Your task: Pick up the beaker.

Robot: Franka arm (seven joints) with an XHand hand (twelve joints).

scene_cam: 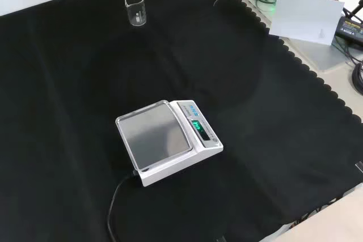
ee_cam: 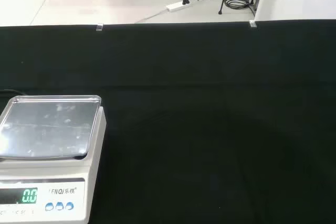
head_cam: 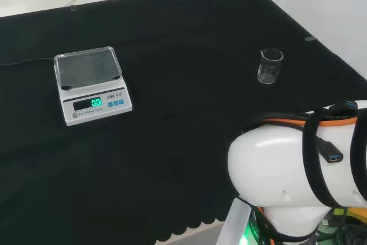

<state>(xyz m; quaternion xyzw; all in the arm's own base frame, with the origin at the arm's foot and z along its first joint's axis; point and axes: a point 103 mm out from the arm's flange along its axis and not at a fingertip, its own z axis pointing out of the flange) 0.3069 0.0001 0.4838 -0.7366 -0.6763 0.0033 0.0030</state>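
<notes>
Fingers cannot be judged from these views, so whether the hand is wide or curled stays unknown. Farther out, the beaker (head_cam: 270, 66) stands upright and alone near the cloth's right edge in the head view, near the far edge in the front view (scene_cam: 135, 9). It looks empty, clear, light, rigid, smooth and breakable; a hold round its mid-wall, below the rim, seems safest. Well apart, a scale (head_cam: 92, 85) sits toward the cloth's left side in the head view.

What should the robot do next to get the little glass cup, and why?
Probably swing the arm toward the beaker first. It stands upright and alone on the black cloth, well apart from the scale, and nothing is touching it yet, so the arm has to get near before grabbing.
</notes>
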